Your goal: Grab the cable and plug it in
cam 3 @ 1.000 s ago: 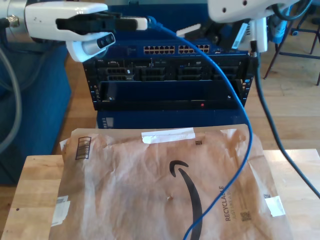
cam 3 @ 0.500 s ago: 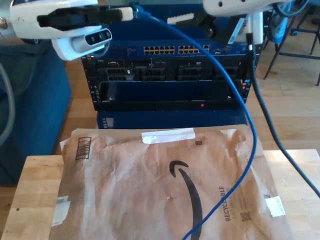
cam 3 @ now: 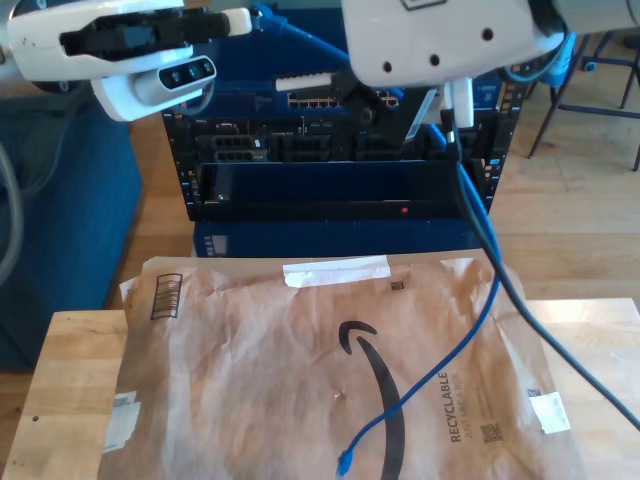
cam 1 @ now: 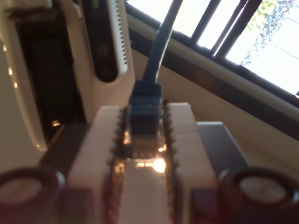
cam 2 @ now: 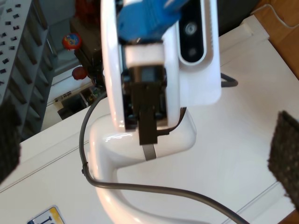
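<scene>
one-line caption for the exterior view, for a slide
My first gripper holds one end of the blue cable; its free plug rests on the paper mailer.

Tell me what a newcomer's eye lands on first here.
The bright-blue cable, arcing from my first pincer at the exterior view's upper left down to a loose plug on the brown paper mailer. Behind it stands a dark network rack with rows of ports.
</scene>
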Action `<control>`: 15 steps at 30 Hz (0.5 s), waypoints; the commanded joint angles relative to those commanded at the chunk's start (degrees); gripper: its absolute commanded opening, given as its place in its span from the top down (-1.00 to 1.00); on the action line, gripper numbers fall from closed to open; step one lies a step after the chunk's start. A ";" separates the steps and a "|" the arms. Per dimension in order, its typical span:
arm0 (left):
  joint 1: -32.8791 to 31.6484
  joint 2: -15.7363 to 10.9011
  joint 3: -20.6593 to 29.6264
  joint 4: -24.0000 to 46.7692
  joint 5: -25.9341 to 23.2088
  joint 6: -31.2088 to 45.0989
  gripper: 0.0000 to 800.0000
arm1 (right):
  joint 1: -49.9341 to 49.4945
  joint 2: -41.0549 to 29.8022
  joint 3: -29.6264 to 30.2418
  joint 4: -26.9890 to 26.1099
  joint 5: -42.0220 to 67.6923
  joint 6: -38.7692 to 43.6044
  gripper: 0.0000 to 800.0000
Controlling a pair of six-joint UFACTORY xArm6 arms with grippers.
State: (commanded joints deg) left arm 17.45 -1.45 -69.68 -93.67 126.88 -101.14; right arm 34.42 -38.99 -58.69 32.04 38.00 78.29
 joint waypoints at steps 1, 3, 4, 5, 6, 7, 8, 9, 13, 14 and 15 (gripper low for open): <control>0.00 0.00 0.09 0.00 0.79 0.00 0.99 | 0.00 -0.09 0.26 0.00 -0.26 0.00 -0.74; 0.00 0.00 0.18 -0.09 1.41 0.00 0.99 | 0.00 -0.18 0.35 0.00 -0.44 0.00 -0.75; 0.00 0.00 0.18 -0.09 1.49 0.00 0.99 | 0.00 -0.18 0.35 0.00 -0.44 0.00 -0.75; 0.00 -0.09 0.18 -0.18 1.49 0.00 0.99 | 0.00 -0.18 0.35 0.00 -0.44 0.00 -0.75; 0.00 -0.09 0.26 -0.62 1.58 -0.09 0.99 | 0.00 -0.26 0.35 -0.09 -0.53 0.00 -0.74; 0.00 -0.18 0.35 -1.23 1.67 -0.09 0.99 | -0.09 -0.26 0.35 0.00 -0.62 0.00 -0.74; 0.00 -0.18 0.35 -1.76 2.11 -0.09 0.99 | 0.00 -0.44 0.35 -0.09 -0.88 0.00 -0.74; 0.00 -0.18 0.35 -2.29 2.55 -0.18 0.99 | 0.00 -0.88 0.53 -0.09 -1.32 0.00 -0.74; -0.18 -0.18 0.26 -2.81 2.73 -0.26 0.99 | 0.00 -1.49 1.32 -0.26 -2.11 0.00 -0.66; -0.35 -0.18 0.26 -3.08 2.73 -0.53 0.99 | 0.00 -1.49 1.58 -0.26 -2.20 0.00 -0.65; -0.44 -0.18 0.18 -3.43 2.73 -0.88 0.99 | 0.00 -1.58 1.67 -0.26 -2.20 0.00 -0.64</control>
State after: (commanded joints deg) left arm 17.01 -1.63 -69.51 -97.10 129.60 -102.02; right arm 34.42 -40.57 -57.02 31.78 35.80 78.29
